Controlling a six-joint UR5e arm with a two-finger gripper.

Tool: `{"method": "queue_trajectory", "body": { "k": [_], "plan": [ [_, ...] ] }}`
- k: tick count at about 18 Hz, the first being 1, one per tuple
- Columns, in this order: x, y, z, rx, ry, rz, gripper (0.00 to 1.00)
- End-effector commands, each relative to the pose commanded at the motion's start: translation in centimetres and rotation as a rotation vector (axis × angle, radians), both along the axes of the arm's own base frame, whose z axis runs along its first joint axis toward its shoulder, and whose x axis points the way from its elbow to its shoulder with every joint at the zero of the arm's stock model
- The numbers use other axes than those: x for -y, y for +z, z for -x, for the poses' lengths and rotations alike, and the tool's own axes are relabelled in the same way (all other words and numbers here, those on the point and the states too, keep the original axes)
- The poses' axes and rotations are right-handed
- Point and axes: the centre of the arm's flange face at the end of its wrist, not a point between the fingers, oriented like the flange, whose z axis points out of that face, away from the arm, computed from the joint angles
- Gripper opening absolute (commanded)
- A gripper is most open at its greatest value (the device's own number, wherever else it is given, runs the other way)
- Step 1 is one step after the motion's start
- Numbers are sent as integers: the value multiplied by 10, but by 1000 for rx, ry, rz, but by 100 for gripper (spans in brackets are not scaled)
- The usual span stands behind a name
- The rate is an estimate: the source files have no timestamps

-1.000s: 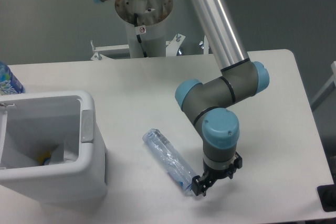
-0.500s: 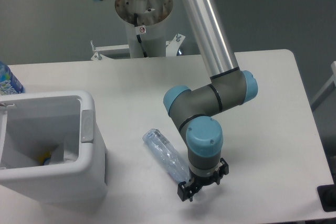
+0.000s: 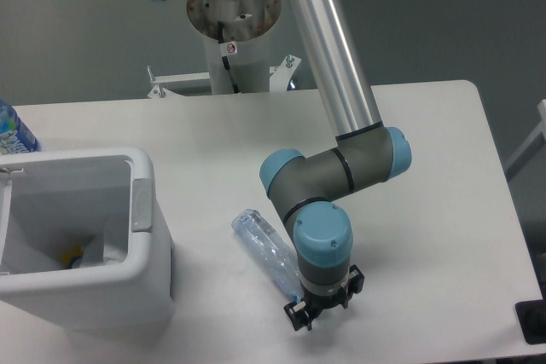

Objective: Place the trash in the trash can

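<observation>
Arm's jaws (image 3: pixel 308 311) over crushed bottle (image 3: pixel 266 249) end, jaw spread wide, white bin (image 3: pixel 143 202) left

White table (image 3: pixel 444 210), seen from above and in front. UR5e arm (image 3: pixel 328 74) reaches down from its pedestal base (image 3: pixel 232 14) at the table's far edge; grey elbow and wrist joints with blue caps.

Gripper (image 3: pixel 317 304) points down at the near end of the crushed clear plastic bottle (image 3: pixel 266 247), which lies flat, running diagonally from upper left to lower right. The wrist is over the bottle's near end; the fingers do not grip it.

White trash can (image 3: pixel 141 202) stands at left, well apart from the bottle, with something pale and a yellow scrap inside. Upright bottle with blue label (image 3: pixel 12 131) is at the far-left edge, behind the can.
</observation>
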Motion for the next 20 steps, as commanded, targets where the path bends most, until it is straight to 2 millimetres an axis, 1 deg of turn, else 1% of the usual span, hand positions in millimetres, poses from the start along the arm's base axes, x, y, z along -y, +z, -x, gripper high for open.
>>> {"method": "queue_trajectory", "body": {
  "k": [1,6,7,13,15,18,20],
  "plan": [
    [0,-1,0,0,0,2,44],
    [1,2,-1,-1,-1,1,43],
    [1,2,-1,-1,-1,1,40],
    [2,6,-3,-4,-9,0,39],
    [2,11,-3,-8,-11,-5,36],
    [2,10,-4,-8,-13,-2,36],
    [2,13,-3,-11,-13,-6,36]
  ]
}}
